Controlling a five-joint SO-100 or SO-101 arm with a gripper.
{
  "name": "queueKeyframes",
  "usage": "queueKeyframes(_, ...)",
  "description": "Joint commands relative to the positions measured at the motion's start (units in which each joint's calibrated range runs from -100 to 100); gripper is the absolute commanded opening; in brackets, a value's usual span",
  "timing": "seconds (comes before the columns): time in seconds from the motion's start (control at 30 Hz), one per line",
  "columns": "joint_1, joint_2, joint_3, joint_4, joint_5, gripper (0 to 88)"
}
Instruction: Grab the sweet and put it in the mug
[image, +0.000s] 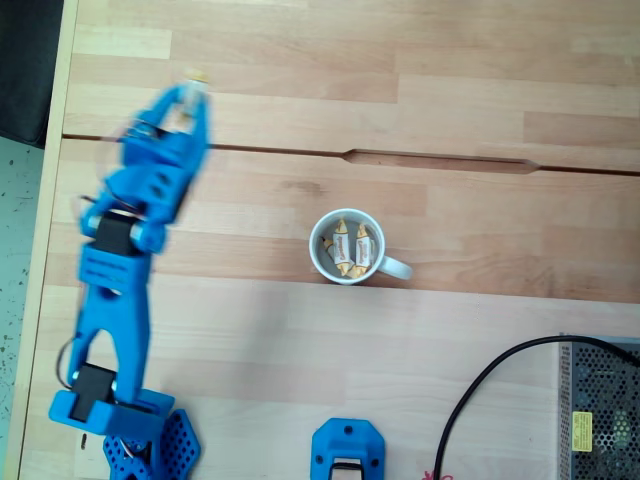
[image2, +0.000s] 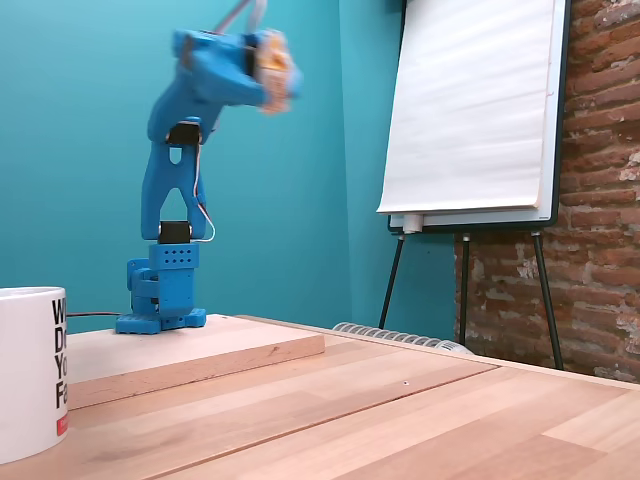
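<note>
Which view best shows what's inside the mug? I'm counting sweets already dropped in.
The fixed view looking straight down: the mug is seen through its open mouth, with wrapped sweets lying on its bottom. The other fixed view, low at table height, shows the mug from the side at the left edge, cropped, its inside hidden.

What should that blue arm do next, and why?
Probably swing toward the small white ceramic mug and bring its load above the opening. The blue gripper is raised high, blurred, with a small yellow-and-cream wrapped sweet at its tip, well off to the left of the mug in the view from above.
</note>
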Motion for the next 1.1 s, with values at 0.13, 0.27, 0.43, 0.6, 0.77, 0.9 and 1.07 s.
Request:
queueKeyframes(0.13,16.57,-4.21,0.00,0.13,-0.39,3.3)
queueKeyframes(0.27,21.22,-5.93,7.76,0.13,-0.39,3.4)
queueKeyframes(0.43,22.09,-11.96,23.81,-0.03,0.10,3.4)
queueKeyframes(0.6,21.44,-14.89,36.93,-0.83,1.22,3.4)
queueKeyframes(0.77,21.73,-15.14,38.98,-0.83,3.61,3.4)
queueKeyframes(0.9,22.09,-15.14,38.89,-0.83,3.81,3.9)
queueKeyframes(1.07,22.09,-15.32,39.34,-0.75,3.76,13.7)
